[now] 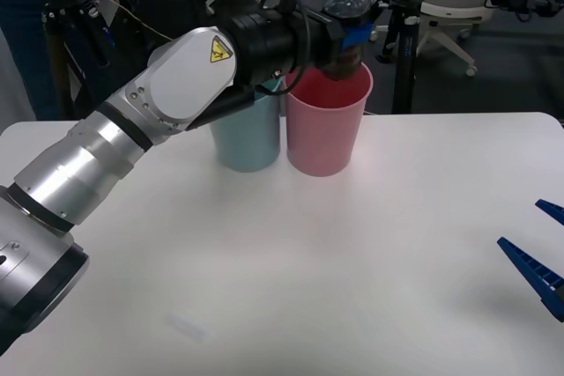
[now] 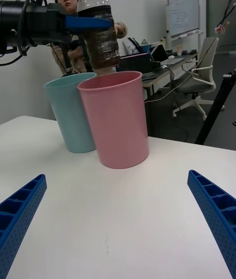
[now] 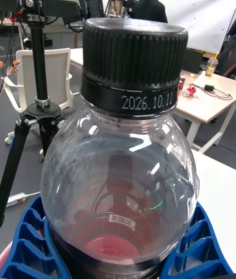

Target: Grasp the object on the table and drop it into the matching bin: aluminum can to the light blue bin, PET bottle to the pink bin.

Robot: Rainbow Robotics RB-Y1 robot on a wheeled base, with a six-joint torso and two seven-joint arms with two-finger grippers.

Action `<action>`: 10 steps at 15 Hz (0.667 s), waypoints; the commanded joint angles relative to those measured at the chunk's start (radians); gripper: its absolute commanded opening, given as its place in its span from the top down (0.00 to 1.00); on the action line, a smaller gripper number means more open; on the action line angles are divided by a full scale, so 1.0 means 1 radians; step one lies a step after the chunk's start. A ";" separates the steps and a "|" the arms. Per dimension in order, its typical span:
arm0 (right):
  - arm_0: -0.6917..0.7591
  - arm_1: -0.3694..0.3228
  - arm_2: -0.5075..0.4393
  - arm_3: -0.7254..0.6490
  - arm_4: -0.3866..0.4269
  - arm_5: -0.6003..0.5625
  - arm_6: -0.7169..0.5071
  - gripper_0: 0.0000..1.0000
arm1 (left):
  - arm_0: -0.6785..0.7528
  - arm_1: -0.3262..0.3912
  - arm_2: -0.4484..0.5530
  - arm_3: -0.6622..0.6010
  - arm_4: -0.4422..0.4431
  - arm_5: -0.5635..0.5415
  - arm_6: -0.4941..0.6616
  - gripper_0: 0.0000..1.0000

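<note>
The PET bottle [image 1: 347,6], clear with a black cap and dark label, hangs upright just above the mouth of the pink bin [image 1: 327,125]. My left gripper [image 1: 351,37] is shut on its body, blue fingers [image 3: 29,239] pressing both sides. From the right wrist view the PET bottle [image 2: 98,23] hangs over the pink bin [image 2: 118,122], its base just above the rim, with the light blue bin [image 2: 69,114] touching beside it. The light blue bin [image 1: 247,134] stands left of the pink one. My right gripper [image 1: 539,253] rests open low over the table's right edge.
The white table [image 1: 291,270] spreads wide in front of the bins. Behind its far edge stand a black tripod [image 1: 404,33] and a white office chair [image 1: 449,6]. My left arm [image 1: 132,129] stretches across the table's left half.
</note>
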 commanded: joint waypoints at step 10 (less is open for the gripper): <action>0.000 0.000 0.000 0.000 0.000 0.000 0.000 0.00 | -0.001 0.000 -0.004 -0.002 -0.038 0.014 0.012 0.00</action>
